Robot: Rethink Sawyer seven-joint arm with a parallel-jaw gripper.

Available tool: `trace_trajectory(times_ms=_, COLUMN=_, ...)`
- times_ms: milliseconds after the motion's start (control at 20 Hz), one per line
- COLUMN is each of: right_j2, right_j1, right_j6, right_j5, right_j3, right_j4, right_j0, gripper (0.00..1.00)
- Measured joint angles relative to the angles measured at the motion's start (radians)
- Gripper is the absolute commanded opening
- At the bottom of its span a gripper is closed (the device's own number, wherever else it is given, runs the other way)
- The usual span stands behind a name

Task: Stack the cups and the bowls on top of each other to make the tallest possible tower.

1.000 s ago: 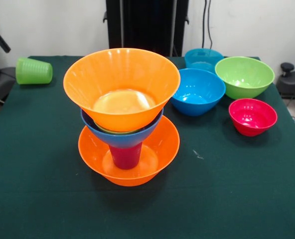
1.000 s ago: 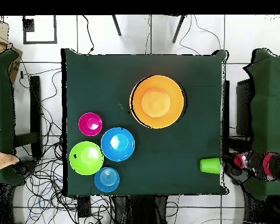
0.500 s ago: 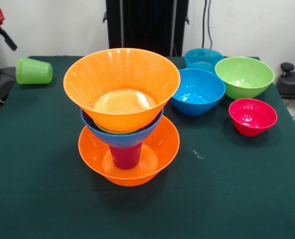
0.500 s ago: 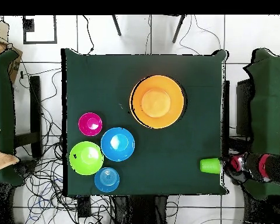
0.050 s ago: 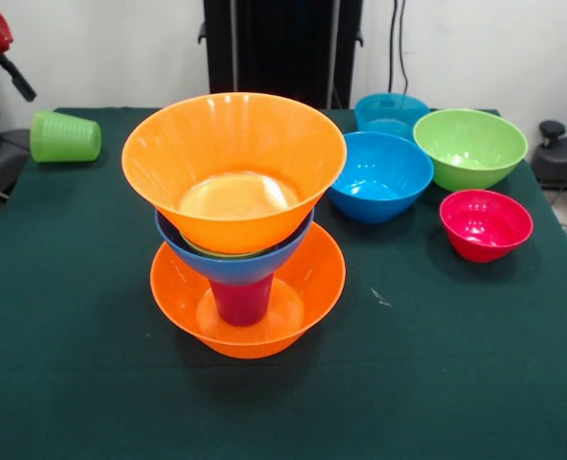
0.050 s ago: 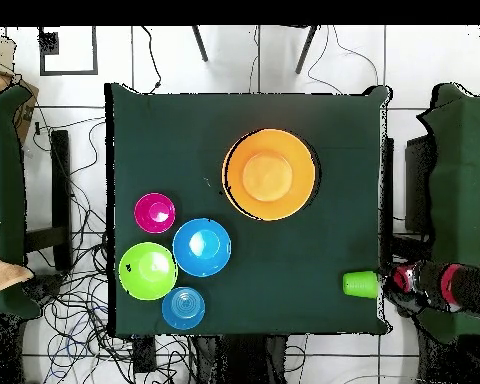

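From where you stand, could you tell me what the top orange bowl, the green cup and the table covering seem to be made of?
Top orange bowl: probably glossy plastic; it shows bright highlights, and light seems to glow through its thin wall.
Green cup: likely plastic too, with faint ridges along its side and a duller sheen.
Table covering: looks like dark green cloth or felt, matte, with no reflections.

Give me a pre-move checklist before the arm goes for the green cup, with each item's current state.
1. Green cup reachable: ok, but on its side at the table corner.
2. End effector state: cannot tell; beside the cup, off the table edge.
3. Tower upright: ok.
4. Top orange bowl empty to receive: ok.
5. Loose bowls clear of tower: ok; blue bowl nearest, not touching.
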Motion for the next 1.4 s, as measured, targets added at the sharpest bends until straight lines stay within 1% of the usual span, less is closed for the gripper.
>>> trace_trajectory(times_ms=400, right_j2=-0.007, right_j1=0.002, right_j6=0.000, right_j5=-0.004, right_j3=0.000, right_j4=-0.001, right_j0=0.000, gripper=1.00)
trace_trajectory(times_ms=850, right_j2=-0.015, right_j1=0.039, right_j6=0.000, right_j5=-0.005, right_j3=0.000, right_j4=-0.004, right_j0=0.000, gripper=1.00)
trace_trajectory(times_ms=1400, right_j2=-0.021, right_j1=0.051, right_j6=0.000, right_j5=-0.046, right_j3=0.011, right_j4=-0.010, right_j0=0.000, gripper=1.00)
